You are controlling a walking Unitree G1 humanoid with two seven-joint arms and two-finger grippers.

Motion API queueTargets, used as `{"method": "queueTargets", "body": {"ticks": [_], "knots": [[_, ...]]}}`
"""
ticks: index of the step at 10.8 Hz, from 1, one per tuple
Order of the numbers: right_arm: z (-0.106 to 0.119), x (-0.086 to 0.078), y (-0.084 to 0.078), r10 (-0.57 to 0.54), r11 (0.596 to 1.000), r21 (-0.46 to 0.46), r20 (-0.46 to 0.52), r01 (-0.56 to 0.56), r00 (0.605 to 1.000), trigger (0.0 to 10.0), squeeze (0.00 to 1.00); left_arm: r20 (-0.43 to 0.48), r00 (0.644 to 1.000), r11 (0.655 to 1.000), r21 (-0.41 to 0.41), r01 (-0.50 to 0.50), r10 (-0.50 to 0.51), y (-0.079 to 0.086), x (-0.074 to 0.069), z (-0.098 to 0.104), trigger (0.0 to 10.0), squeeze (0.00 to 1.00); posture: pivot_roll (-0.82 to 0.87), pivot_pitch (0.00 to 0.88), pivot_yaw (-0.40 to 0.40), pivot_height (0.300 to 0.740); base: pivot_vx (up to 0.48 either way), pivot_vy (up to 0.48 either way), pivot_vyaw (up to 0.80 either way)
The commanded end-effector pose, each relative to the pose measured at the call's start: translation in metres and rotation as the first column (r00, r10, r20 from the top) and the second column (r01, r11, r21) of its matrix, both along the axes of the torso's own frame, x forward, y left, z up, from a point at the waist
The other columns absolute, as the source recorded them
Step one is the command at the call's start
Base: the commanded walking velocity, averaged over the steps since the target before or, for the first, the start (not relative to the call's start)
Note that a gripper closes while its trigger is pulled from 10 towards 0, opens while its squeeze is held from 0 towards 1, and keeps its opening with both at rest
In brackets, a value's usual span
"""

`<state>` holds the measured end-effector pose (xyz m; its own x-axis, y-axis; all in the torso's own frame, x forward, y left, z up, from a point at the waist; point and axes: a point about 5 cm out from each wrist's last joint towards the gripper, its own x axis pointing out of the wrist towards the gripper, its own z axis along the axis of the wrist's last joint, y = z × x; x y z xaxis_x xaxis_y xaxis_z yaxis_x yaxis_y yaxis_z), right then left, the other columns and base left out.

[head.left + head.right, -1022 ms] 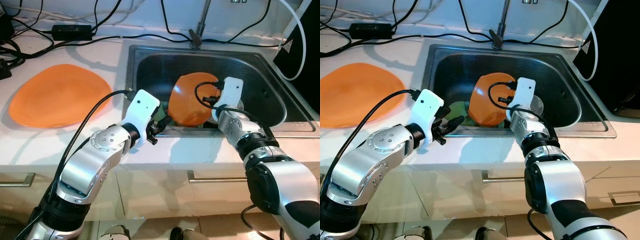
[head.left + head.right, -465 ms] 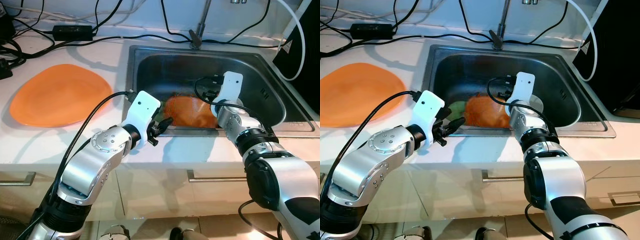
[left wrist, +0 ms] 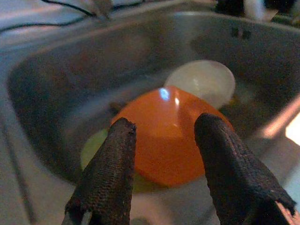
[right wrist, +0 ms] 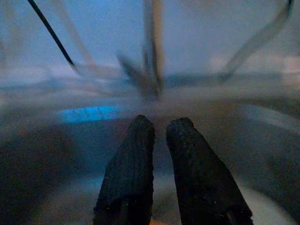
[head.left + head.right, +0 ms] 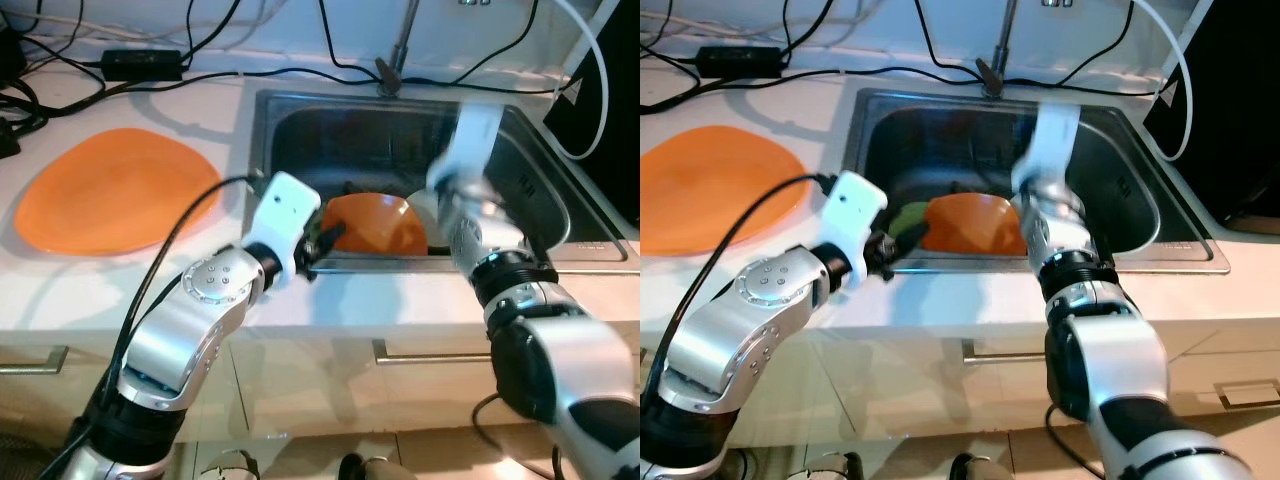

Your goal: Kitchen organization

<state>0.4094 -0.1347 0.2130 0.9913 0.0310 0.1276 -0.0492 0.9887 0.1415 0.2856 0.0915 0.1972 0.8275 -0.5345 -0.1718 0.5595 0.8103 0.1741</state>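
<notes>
A small orange plate (image 5: 375,222) lies in the steel sink (image 5: 530,150), resting partly on a green item (image 5: 902,215) and next to a white dish (image 3: 201,82). My left gripper (image 3: 164,136) hovers at the sink's front left corner, open, its fingers (image 3: 110,173) pointing at the orange plate with nothing between them. My right arm (image 5: 468,140) is raised over the sink and blurred by motion. Its gripper (image 4: 159,126) is slightly open and empty, pointing toward the faucet (image 4: 152,47). A large orange plate (image 5: 115,190) lies on the white counter to the left.
The faucet (image 5: 400,45) rises behind the sink. Black cables (image 5: 200,70) and a power adapter (image 5: 145,62) run along the counter's back. A black appliance (image 5: 615,90) stands at the right. Cabinet drawers with handles (image 5: 400,352) are below the counter edge.
The small orange plate, held upright by my right gripper a second ago, now lies flat in the sink. The right gripper let go and rose. The left gripper edged closer to the sink.
</notes>
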Motion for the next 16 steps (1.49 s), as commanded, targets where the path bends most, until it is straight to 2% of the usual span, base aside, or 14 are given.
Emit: {"method": "queueTargets", "body": {"ticks": [1, 3, 5, 7, 11, 16], "knots": [[0.003, -0.006, 0.0, 0.014, 1.0, -0.009, 0.058, -0.014, 0.998, 10.0, 0.0, 0.018, 0.999, 0.999, -0.01, -0.035, 0.035, 0.003, 0.003, 0.001, 10.0, 0.0, 0.08, 0.095, -0.106, 0.74, 0.0, 0.0, 0.0], [0.002, -0.041, 0.007, 0.041, 0.999, 0.029, 0.163, -0.046, 0.986, 10.0, 0.0, 0.065, 0.995, 0.996, -0.048, -0.079, 0.082, 0.007, 0.008, 0.005, 10.0, 0.0, 0.05, 0.099, -0.097, 0.74, 0.0, 0.0, 0.0], [-0.018, -0.074, 0.012, 0.072, 0.997, 0.029, 0.151, -0.077, 0.986, 10.0, 0.0, 0.153, 0.973, 0.983, -0.087, -0.162, 0.174, 0.017, 0.015, 0.013, 10.0, 0.0, 0.04, 0.097, -0.093, 0.74, 0.0, 0.0, 0.0], [-0.031, -0.097, 0.008, 0.093, 0.996, -0.018, 0.118, -0.092, 0.989, 10.0, 0.0, 0.189, 0.96, 0.976, -0.104, -0.19, 0.207, 0.023, 0.017, 0.014, 10.0, 0.0, 0.04, 0.096, -0.092, 0.74, 0.0, 0.0, 0.0], [-0.053, -0.119, 0.005, 0.154, 0.986, -0.07, 0.029, -0.152, 0.988, 10.0, 0.0, 0.207, 0.957, 0.977, -0.099, -0.187, 0.204, 0.028, 0.014, 0.008, 10.0, 0.0, 0.03, 0.094, -0.086, 0.74, 0.0, 0.0, 0.0], [-0.069, -0.124, 0.006, 0.218, 0.965, -0.144, -0.018, -0.219, 0.976, 10.0, 0.0, 0.209, 0.963, 0.985, -0.056, -0.162, 0.17, 0.032, 0.008, 0.0, 10.0, 0.0, 0.02, 0.092, -0.083, 0.74, 0.0, 0.0, 0.0]]}}
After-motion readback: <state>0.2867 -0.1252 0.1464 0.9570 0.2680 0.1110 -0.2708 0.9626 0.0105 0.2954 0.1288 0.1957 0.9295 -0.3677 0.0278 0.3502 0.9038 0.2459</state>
